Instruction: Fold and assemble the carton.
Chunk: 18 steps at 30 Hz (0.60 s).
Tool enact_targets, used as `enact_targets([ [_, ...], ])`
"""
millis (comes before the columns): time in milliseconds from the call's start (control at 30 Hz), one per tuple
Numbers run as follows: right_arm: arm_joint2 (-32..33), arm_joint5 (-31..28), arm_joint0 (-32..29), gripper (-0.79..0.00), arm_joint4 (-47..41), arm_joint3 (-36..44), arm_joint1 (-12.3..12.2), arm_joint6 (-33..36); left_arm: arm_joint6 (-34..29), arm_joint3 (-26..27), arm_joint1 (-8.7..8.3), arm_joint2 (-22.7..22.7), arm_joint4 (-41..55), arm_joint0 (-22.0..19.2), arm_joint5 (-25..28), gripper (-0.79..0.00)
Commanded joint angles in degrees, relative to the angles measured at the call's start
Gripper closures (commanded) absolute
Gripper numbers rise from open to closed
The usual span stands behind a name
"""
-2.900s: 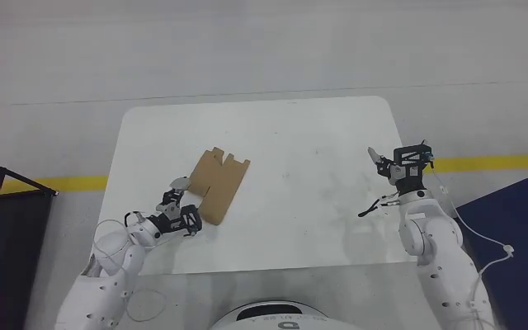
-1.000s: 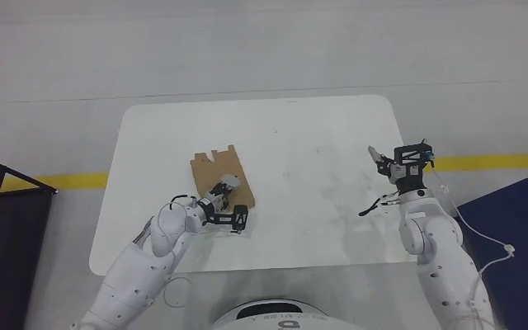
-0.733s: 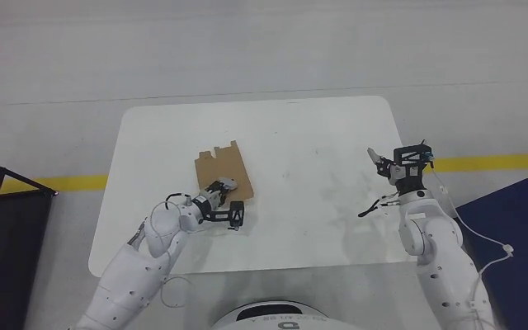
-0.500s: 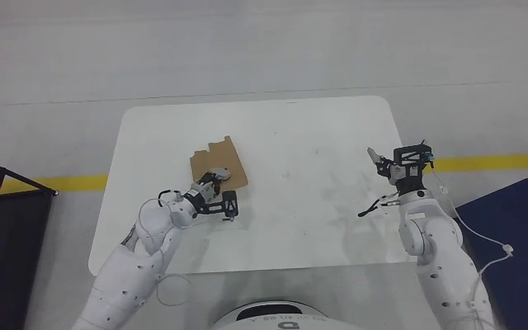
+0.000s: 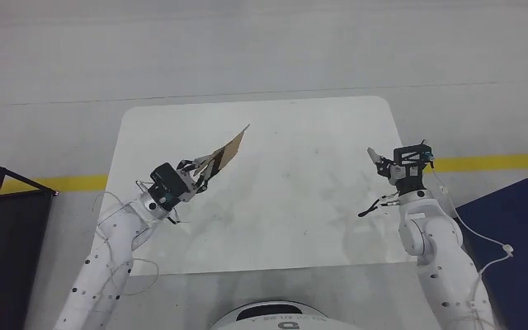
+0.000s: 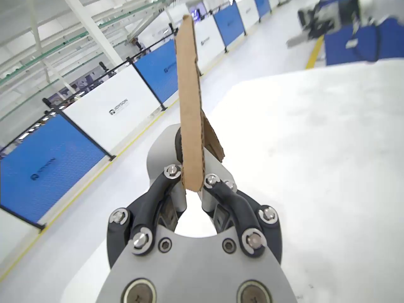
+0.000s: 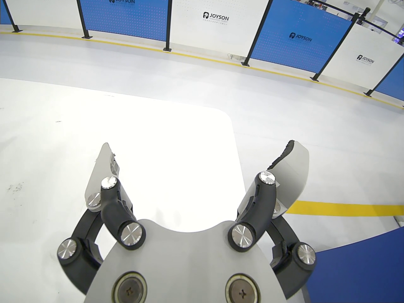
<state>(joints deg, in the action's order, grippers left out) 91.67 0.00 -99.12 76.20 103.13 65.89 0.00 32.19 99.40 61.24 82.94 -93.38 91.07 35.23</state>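
Currently the white desk (image 5: 330, 181) carries nothing of the carton (image 5: 229, 151): it is held on edge above the left part, clenched in the left claw (image 5: 200, 167). This looks like the lift step. Next, the released right claw (image 7: 199, 149), near the right edge, probably needs to take a free panel.

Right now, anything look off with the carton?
No. The carton is off the table, a flat sheet pinched at one edge in the left gripper and sticking up at a tilt, unfolded. The right gripper is open, well apart from it.
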Motion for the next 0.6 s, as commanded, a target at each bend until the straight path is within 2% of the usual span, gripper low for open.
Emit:
enact_targets([
  [0,0.00,0.00,0.00,-0.785,0.00,0.00,0.00,0.00,1.13,-0.52,-0.15,0.75,2.51,0.05,2.91,0.000],
  [333,0.00,0.00,0.00,-0.785,0.00,0.00,0.00,0.00,0.39,-0.94,0.03,-0.50,3.98,0.26,2.05,0.000],
  [433,0.00,0.00,0.00,-0.785,0.00,0.00,0.00,0.00,1.52,-4.46,0.20,-1.11,12.64,-0.95,7.61,0.000],
  [567,0.00,0.00,0.00,-0.785,0.00,0.00,0.00,0.00,-1.12,-11.29,0.40,-2.02,25.88,-3.98,16.30,0.000],
])
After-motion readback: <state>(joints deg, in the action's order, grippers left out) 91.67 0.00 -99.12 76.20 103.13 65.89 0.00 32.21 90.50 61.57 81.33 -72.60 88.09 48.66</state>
